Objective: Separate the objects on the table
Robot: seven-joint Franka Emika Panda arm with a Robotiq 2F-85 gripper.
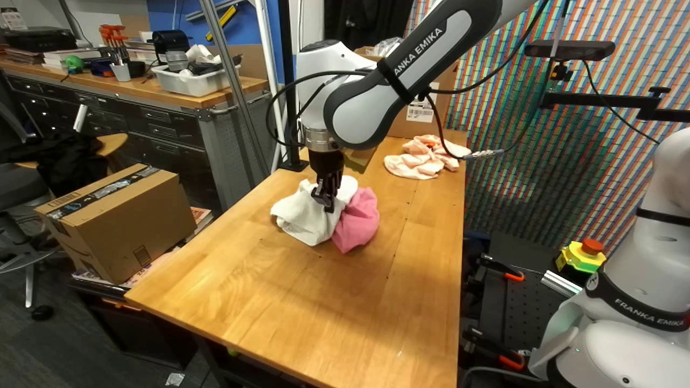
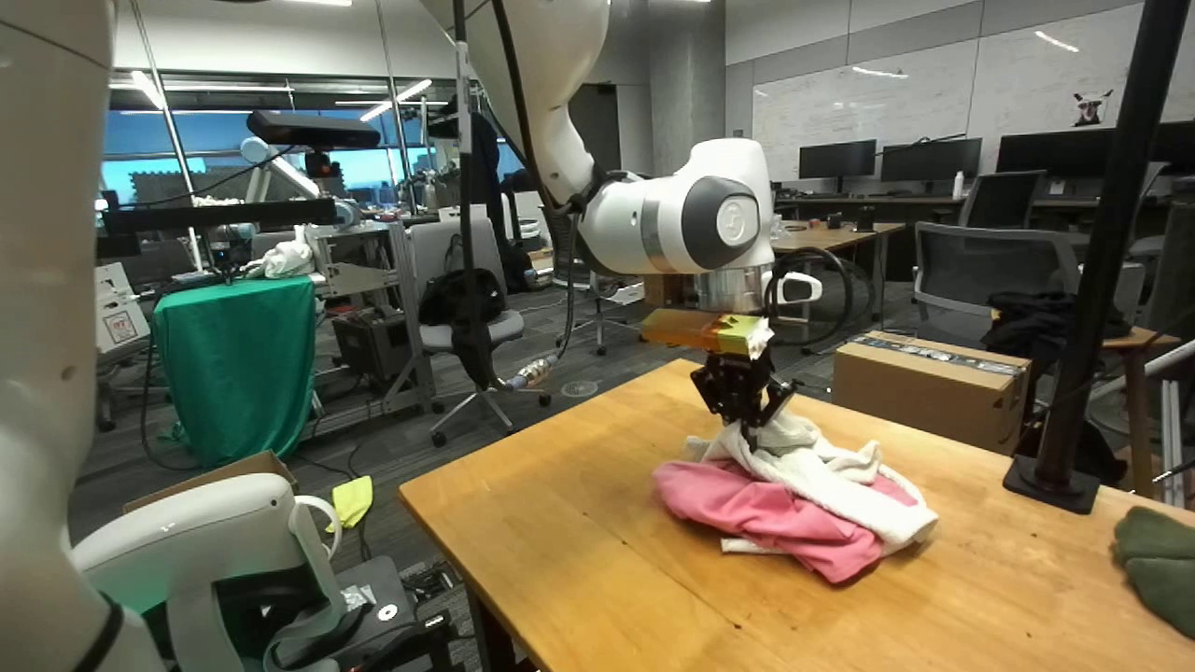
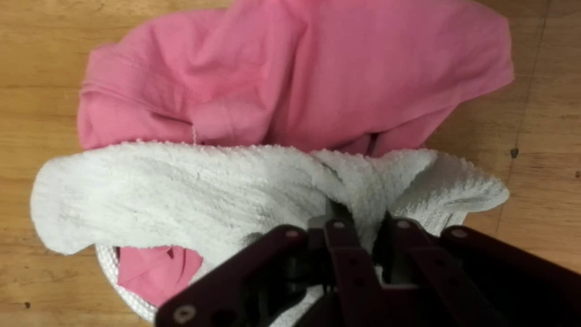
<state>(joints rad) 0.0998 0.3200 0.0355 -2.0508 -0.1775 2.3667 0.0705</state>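
- The white towel (image 3: 159, 190) lies crumpled over the pink cloth (image 3: 317, 77), the two touching; this pile is on the wooden table (image 1: 302, 302).
- In an exterior view a white strip (image 2: 747, 547) shows also under the pink cloth, so perhaps the towel is both above and below it.
- In the wrist view a white curved edge (image 3: 109, 267) goes partly around a small patch of pink; whether it belongs to the towel, I cannot tell.
- The jaws of the gripper (image 3: 363, 221) stand close together, with a raised fold of the towel pinched between them; I see no pink in this pinch.
- As I judge, the step in hand is to take the towel away; the separation is not yet made.
- To do it well, first lift straight up and slowly, so the towel peels off without dragging the pink cloth along.
- The towel looks soft and will probably hang long: gain good height before going sideways.
- If pink comes up too, better lower it and grasp again.
- Lay the towel well apart from the pink cloth, and not upon the peach cloth (image 1: 420, 161) near the cardboard box (image 1: 407, 128), nor the dark green cloth (image 2: 1158, 565) near the black post (image 2: 1055, 476).
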